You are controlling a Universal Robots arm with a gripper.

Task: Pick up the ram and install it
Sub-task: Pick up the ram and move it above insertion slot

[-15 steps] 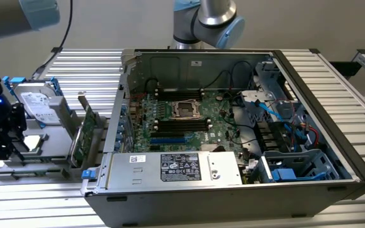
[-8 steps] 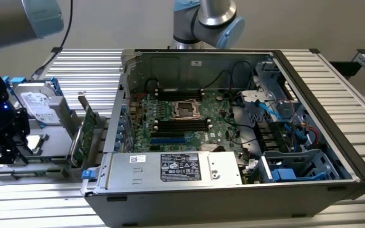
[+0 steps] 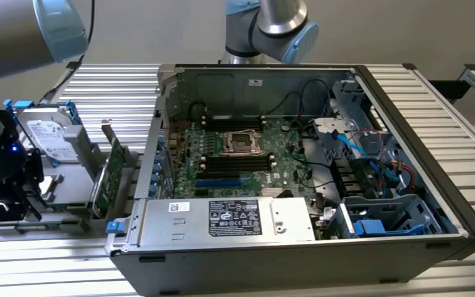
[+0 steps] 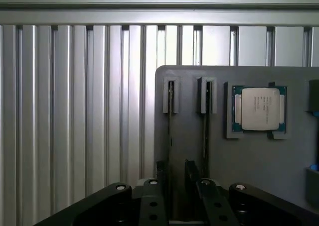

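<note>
We see our gripper [image 4: 176, 170] with its fingers partly open and holding nothing, hovering over the grey tray [image 4: 249, 176], where the ram [image 4: 170, 121] stands on edge in a slot straight ahead of the gap between the fingers, with the processor [image 4: 260, 109] farther off to one side.
</note>
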